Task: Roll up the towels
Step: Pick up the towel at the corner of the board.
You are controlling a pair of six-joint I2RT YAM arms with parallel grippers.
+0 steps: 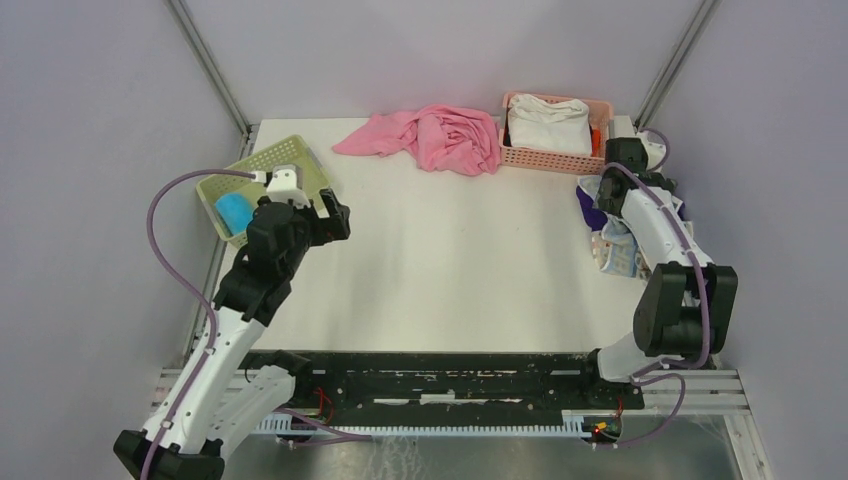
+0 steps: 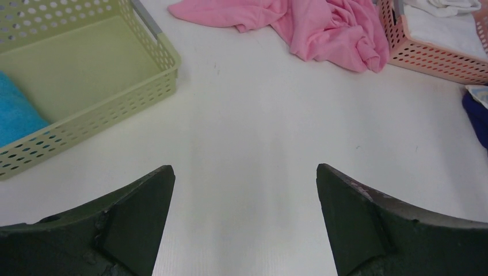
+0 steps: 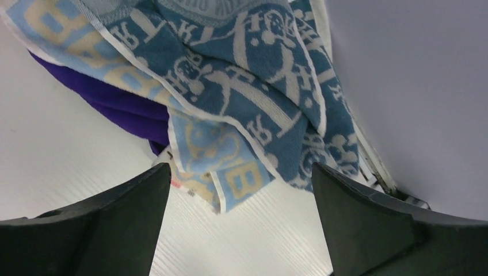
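Blue-printed towels [image 3: 247,86] lie heaped just ahead of our right gripper [image 3: 240,172], its jaws wide and empty, likely poised for a pick. Our left gripper [image 2: 244,167], equally spread and bare, has the bright blue towel [image 2: 17,112] ahead-left in the green basket [image 2: 115,98], apparently stowed as finished.

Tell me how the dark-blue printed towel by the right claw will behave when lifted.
The dark-blue printed towel will likely go floppy: it already lies in soft folds. Probably light, thin-edged cloth. It may drag the purple cloth it touches.
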